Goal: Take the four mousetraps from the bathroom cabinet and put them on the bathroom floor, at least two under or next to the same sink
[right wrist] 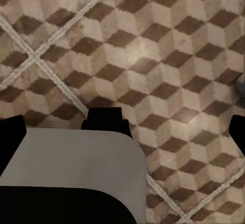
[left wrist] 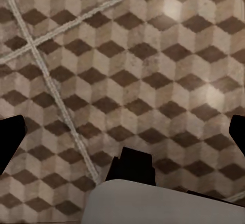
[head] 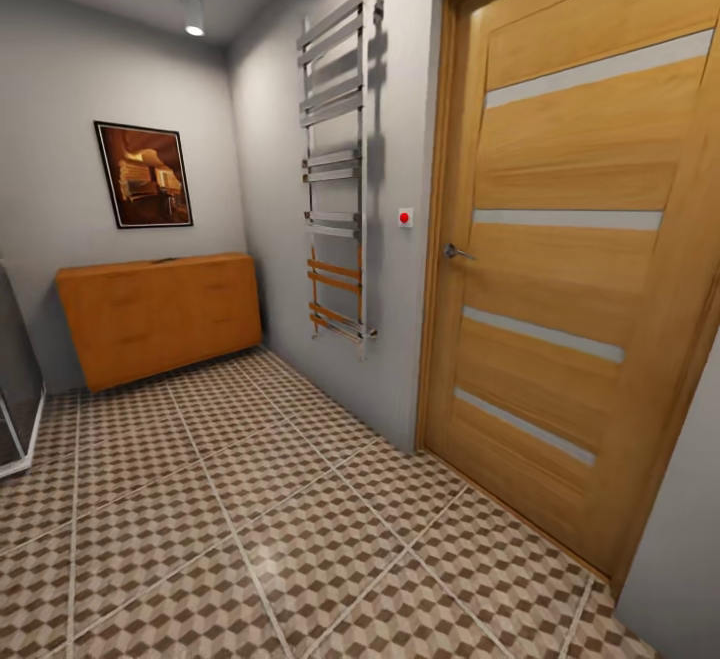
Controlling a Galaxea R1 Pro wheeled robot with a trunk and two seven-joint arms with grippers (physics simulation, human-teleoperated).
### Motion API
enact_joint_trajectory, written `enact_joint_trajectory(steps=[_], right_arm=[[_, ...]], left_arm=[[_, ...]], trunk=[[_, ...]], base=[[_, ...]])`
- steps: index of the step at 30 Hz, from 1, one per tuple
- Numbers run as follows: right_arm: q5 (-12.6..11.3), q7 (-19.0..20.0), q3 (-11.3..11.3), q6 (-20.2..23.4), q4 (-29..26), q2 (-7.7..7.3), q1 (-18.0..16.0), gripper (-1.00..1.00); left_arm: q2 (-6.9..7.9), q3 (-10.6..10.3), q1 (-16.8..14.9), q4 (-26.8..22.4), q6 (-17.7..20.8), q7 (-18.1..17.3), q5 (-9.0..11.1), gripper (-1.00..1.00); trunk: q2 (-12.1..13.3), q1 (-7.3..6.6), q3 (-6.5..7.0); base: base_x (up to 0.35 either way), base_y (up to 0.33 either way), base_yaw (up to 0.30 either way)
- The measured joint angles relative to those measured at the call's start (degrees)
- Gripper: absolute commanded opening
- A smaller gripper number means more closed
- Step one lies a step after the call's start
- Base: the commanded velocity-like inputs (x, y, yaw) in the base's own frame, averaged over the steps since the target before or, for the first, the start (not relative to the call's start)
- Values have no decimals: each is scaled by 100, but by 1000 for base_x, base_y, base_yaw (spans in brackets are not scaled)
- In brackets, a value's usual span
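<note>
Ahead, boxy wooden cabinet (head: 158, 317) — cube-patterned tiled bathroom floor (head: 300, 529).

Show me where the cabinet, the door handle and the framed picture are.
cabinet (head: 160, 319), head view, middle of its front.
door handle (head: 457, 253), head view, on the metal lever.
framed picture (head: 144, 175), head view, centre of the picture.

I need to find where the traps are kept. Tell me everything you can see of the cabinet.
The cabinet is a wide, low, orange-brown wooden box against the far wall, in the corner under a framed picture. Its front shows faint slim handles on closed drawer fronts. It seems to hang clear of the tiled floor, with a shadow beneath. A thin dark object lies on its top; what it is cannot be told.
</note>
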Motion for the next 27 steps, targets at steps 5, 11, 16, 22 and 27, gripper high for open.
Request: enact_joint_trajectory(steps=[5, 11, 16, 22, 27], right_arm=[[1, 0, 1, 0, -2, 3, 1, 100], [1, 3, 0, 0, 3, 2, 2, 100], [1, 4, 1, 0, 4, -3, 2, 100], [1, 7, 1, 0, 2, -4, 2, 100], [1, 4, 2, 0, 0, -5, 2, 100]], left_arm=[[0, 0, -2, 2, 0, 0, 0, 100], [0, 0, -3, 2, 0, 0, 0, 100], [0, -2, -4, 2, 0, 0, 0, 100], [0, 0, -3, 1, 0, 0, 0, 100], [0, 0, -5, 2, 0, 0, 0, 100]], trunk=[[0, 0, 0], [0, 0, 0], [0, 0, 0], [0, 0, 0], [0, 0, 0]], base=[[0, 0, 280], [0, 0, 280], [0, 0, 280], [0, 0, 280], [0, 0, 280]])
